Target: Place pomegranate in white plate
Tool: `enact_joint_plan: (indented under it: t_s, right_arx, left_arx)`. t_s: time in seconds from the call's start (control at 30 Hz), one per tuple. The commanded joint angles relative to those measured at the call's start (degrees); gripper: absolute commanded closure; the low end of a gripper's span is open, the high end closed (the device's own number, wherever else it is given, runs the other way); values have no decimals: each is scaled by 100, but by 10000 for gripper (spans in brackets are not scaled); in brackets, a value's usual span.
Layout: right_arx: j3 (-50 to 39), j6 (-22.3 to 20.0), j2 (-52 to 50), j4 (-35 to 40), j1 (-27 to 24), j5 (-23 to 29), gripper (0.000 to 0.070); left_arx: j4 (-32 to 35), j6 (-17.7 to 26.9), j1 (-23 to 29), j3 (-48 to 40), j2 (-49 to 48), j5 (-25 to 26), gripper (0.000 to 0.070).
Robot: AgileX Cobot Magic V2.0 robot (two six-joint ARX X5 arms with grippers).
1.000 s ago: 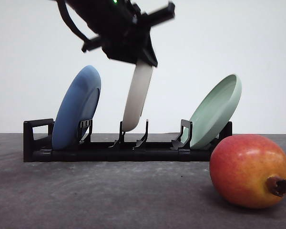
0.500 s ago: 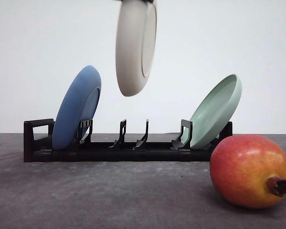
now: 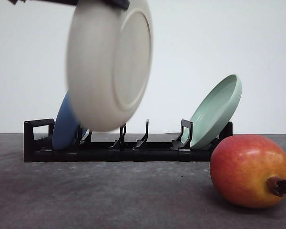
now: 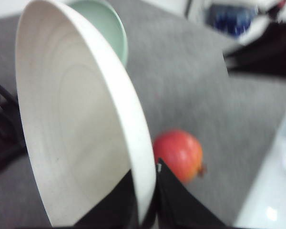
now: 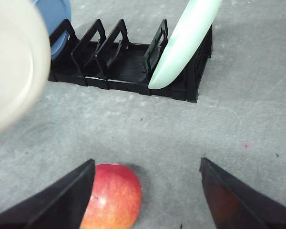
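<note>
Grey table [image 3: 109,195] bears pomegranate [image 3: 250,171] and black rack [image 3: 124,148].

White plate [image 3: 108,64] clamped at rim in left gripper [image 4: 145,200], held on edge in air, above table [image 3: 109,195], in front of rack [image 3: 128,145]. Pomegranate [image 3: 250,171] on table, below plate & to gripper's right, in front of rack's right end. Right gripper [image 5: 145,191] wide apart, over table; pomegranate just beside its left finger.

The round off-white matte plate [image 3: 109,64] is smeared by motion blur, most of the blue plate [image 3: 65,131] is hidden behind it, and the red-orange pomegranate [image 5: 112,196] gets cropped.
</note>
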Motion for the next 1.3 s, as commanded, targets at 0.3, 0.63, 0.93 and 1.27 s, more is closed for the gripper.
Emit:
enact_joint_plan:
  t_s: [0.3, 0.63, 0.93, 1.27]
  right_arx:
    - [101, -22, 17, 74, 24, 33, 256]
    - [101, -26, 20, 76, 24, 163, 256]
    - [101, -24, 20, 76, 24, 155, 256]
    - [101, -24, 20, 74, 24, 155, 256]
  left_arx:
    - [-1656, 2050, -727, 28, 390, -1177, 697]
    - [-1549, 3096, -1020, 33, 1567, -1468, 697]
    - [-1135, 3493, -1078, 39, 2566, -1918, 698]
    - [-1099, 3429, -1119, 39, 2828, -2083, 536]
